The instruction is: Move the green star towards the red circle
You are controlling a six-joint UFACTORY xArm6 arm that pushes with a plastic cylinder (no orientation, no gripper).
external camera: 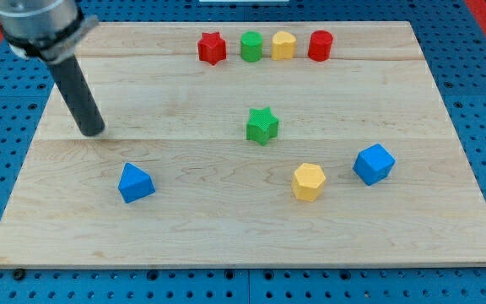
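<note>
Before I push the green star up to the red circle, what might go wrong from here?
My tip sits far to the view's left of the green star, so it must circle below it first. Pushed off-centre, the star may veer into the yellow block or green cylinder beside the red circle.

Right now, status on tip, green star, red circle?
My tip far to view's left of green star block, apart. Red round block at top row's right end. Path clear.
</note>
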